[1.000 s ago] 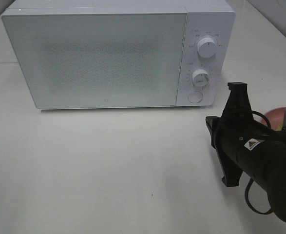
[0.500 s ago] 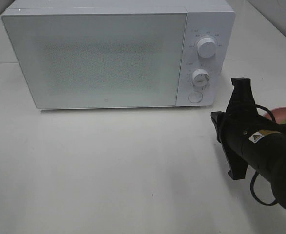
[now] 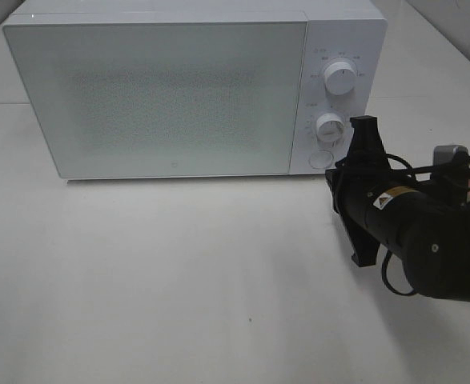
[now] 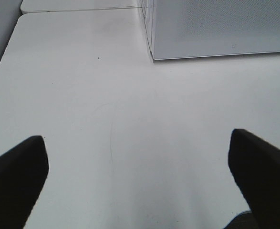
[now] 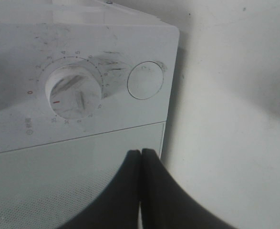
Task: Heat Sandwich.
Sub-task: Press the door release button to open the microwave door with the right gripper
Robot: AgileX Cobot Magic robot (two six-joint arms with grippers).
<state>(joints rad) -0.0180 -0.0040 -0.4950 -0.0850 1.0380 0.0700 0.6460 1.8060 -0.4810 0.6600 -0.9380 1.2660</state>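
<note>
The white desk (image 3: 178, 280) fills the near ground. The left tool (image 4: 137, 140) hangs over it with jaws wide apart and holds nothing. The right tool (image 5: 140, 153) is fully closed and empty, near the round button (image 5: 145, 80) of the closed microwave (image 3: 162, 96) farther back. The sandwich shows in no view.

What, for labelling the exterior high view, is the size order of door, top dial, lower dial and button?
1. Door
2. Top dial and lower dial: too alike to rank
3. Button, smallest
</note>
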